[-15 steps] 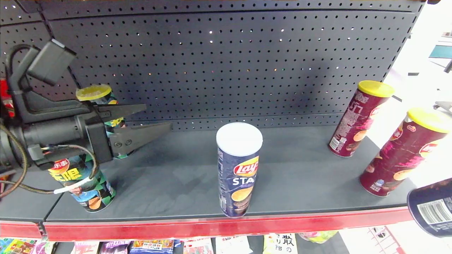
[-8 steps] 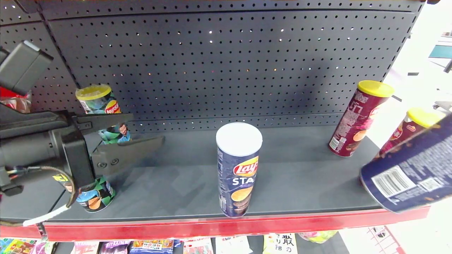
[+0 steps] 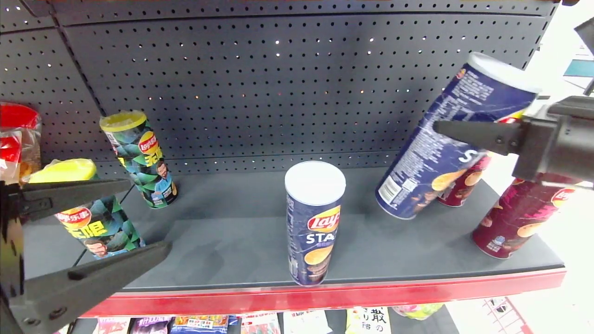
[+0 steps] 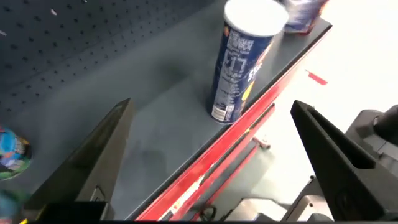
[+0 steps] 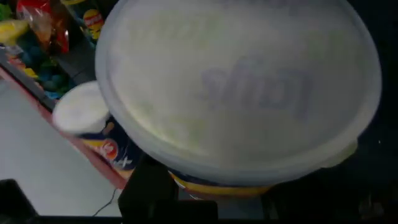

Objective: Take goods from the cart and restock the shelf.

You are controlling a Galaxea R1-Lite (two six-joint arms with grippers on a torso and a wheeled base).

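we hold a tilted blue can (image 3: 417,171) tight in our right gripper (image 3: 464,125), the shelf (image 3: 232,232) below it. our left gripper (image 3: 148,217) gapes wide, empty.

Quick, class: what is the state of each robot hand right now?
Left hand: open, holding nothing.
Right hand: closed on the blue chip can.

A dark grey shelf (image 3: 232,232) is edged in front by a red strip (image 3: 301,297) and backed by a pegboard (image 3: 278,93). A blue can (image 3: 314,222) with a white lid is stood upright at the front edge, near the middle. On the left, a green can (image 3: 139,160) is set by the pegboard and a second green can (image 3: 95,220) nearer the front. On the right, a maroon can (image 3: 464,183) is partly hidden at the back, and another maroon can (image 3: 515,218) is placed near the front corner.
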